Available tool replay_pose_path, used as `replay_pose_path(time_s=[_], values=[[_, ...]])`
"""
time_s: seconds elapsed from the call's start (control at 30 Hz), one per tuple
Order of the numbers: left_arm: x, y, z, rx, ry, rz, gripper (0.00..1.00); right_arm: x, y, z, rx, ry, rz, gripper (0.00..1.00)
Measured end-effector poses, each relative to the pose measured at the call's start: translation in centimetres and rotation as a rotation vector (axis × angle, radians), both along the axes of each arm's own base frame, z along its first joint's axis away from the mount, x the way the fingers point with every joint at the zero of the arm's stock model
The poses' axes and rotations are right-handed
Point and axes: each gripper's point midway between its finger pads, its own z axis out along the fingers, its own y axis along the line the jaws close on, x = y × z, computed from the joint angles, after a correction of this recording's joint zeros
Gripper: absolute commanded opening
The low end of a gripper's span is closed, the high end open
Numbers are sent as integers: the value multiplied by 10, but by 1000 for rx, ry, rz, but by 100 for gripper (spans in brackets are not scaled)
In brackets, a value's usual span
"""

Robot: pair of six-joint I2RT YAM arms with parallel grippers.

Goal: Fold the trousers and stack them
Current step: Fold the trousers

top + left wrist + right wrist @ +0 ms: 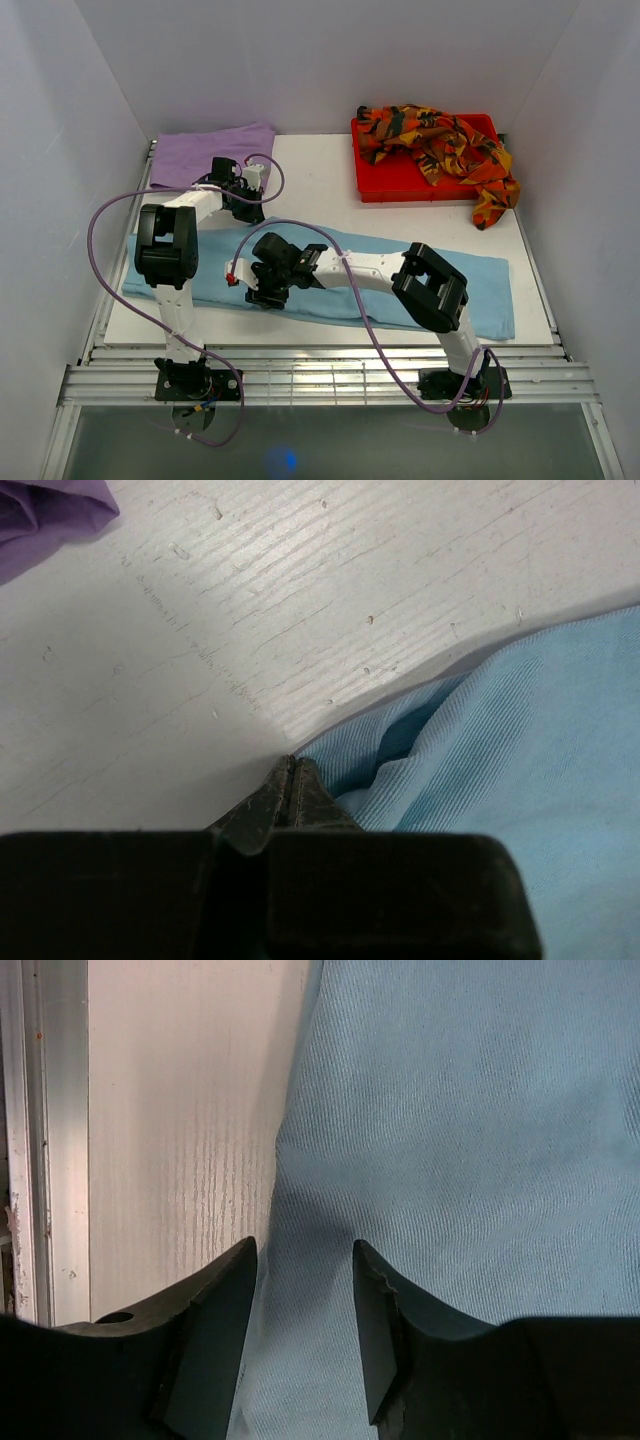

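The light blue trousers [215, 275] lie flat across the table's near half, left to right. My left gripper [243, 212] is at their far edge. In the left wrist view its jaws are closed together [291, 767] on the rim of the blue cloth [540, 730], which puckers beside the tips. My right gripper [262, 298] hangs open just above the near edge of the pair. In the right wrist view blue cloth [450, 1110] lies between its spread fingertips [305, 1255]. The lilac trousers [200, 152] lie folded at the back left. The patterned trousers [440, 140] are heaped on a red tray [400, 188].
The white table [320, 180] is walled on three sides. A metal rail [30, 1160] runs along the near edge, close to my right gripper. A corner of the lilac cloth [40, 510] shows in the left wrist view. Purple cables loop from both arms.
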Motion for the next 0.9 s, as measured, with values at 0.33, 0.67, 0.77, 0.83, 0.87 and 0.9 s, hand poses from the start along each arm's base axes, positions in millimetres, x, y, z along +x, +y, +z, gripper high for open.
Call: replay_pose_path(time_s=[0.33,0.67,0.77,0.83,0.87,0.9], values=[[0,0,0,0,1,0,0,-5,2,10,24,16,14,47],[0,0,0,0,4,0,0,-1,-1,6,8,-14,10,48],[1,0,0,0,8,0,0,-1,-2,4,2,-17,12,50],[1,0,1,0,10,0,0,-3,-2,4,2,-19,17,54],[1,0,1,1,11,0,0,-3,-1,4,2,-21,22,54],[1,0,1,1,12,0,0,-4,-1,4,2,-23,26,53]])
